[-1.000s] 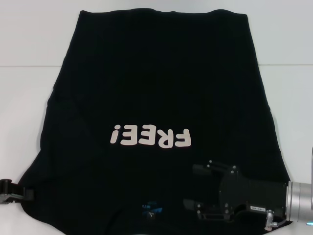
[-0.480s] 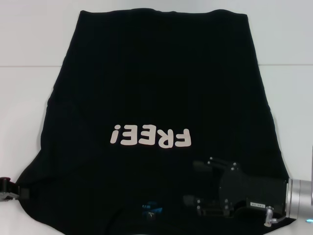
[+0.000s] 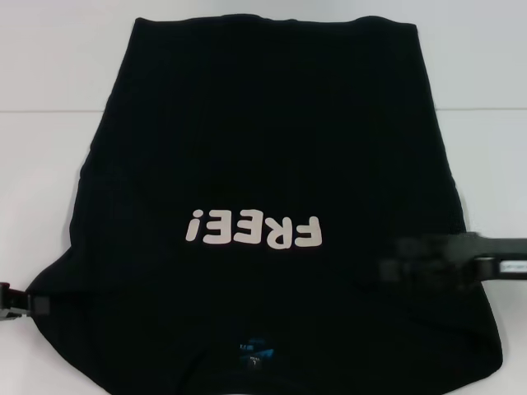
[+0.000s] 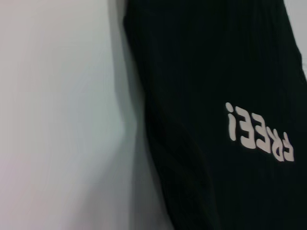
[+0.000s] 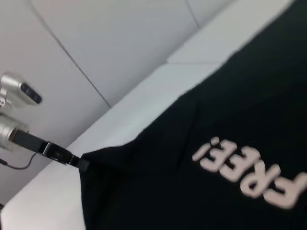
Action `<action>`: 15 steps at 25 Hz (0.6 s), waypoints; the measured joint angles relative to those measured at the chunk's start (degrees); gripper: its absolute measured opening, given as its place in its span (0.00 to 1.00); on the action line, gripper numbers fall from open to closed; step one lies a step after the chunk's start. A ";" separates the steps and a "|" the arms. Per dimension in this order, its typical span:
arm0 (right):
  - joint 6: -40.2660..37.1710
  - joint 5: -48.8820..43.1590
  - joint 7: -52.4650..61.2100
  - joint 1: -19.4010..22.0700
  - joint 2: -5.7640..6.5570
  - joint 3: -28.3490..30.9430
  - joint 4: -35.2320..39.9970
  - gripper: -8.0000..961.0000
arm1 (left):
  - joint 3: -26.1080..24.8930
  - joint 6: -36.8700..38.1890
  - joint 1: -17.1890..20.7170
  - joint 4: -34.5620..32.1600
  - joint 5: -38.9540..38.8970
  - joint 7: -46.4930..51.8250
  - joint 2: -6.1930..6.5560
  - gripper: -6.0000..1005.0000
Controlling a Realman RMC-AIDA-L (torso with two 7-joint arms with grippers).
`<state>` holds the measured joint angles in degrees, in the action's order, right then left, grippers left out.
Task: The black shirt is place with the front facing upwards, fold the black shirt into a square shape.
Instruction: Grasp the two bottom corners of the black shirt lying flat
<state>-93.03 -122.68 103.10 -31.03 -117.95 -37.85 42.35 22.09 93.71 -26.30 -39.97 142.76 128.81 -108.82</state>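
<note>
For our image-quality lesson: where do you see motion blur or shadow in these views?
Head view: the right gripper is smeared by motion over the black shirt. Left wrist view: a soft shadow borders the shirt's edge on the white table. Right wrist view: the FREE! print looks soft.

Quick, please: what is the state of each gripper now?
Left gripper: at the near left edge of the large black fabric T-shirt; closed, pinching the fabric.
Right gripper: above the shirt's near right; open and empty.
</note>
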 joint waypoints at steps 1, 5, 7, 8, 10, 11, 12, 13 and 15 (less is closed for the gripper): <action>-2.21 -1.09 5.01 0.06 0.48 -0.02 2.73 0.92 | -0.04 0.12 0.10 0.00 -0.10 -0.34 0.00 0.03; -8.56 -8.37 26.95 -1.00 3.23 -0.66 10.09 0.92 | -0.17 0.87 0.57 0.00 -0.18 -2.12 0.02 0.03; -11.59 -12.01 34.08 -2.35 4.79 -0.48 10.57 0.92 | -0.19 1.05 0.75 -0.01 -0.21 -2.95 0.02 0.03; -13.09 -13.63 36.97 -2.99 5.44 -0.21 10.58 0.92 | -0.19 1.09 0.83 -0.01 -0.25 -3.31 0.02 0.03; -14.66 -16.88 40.35 -3.58 5.91 -0.06 10.74 0.92 | -0.22 1.24 1.04 -0.02 -0.38 -3.96 0.00 0.03; -14.99 -19.38 41.74 -3.89 6.05 -0.05 10.88 0.92 | -0.22 1.24 1.04 -0.02 -0.38 -3.96 0.00 0.03; -14.97 -22.08 42.57 -4.07 6.03 -0.06 10.87 0.92 | -0.21 1.34 1.18 -0.03 -0.51 -4.20 -0.27 0.03; -14.85 -23.82 42.89 -4.19 6.00 -0.07 10.78 0.92 | -0.21 1.34 1.19 -0.03 -0.53 -4.22 -0.35 0.03; -14.21 -27.13 42.92 -4.28 5.73 -0.23 10.09 0.92 | -0.21 1.34 1.19 -0.03 -0.62 -4.23 -0.44 0.03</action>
<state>-107.24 -149.81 146.02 -35.30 -112.22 -38.08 52.44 21.88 95.05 -25.10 -39.99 142.14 124.58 -109.26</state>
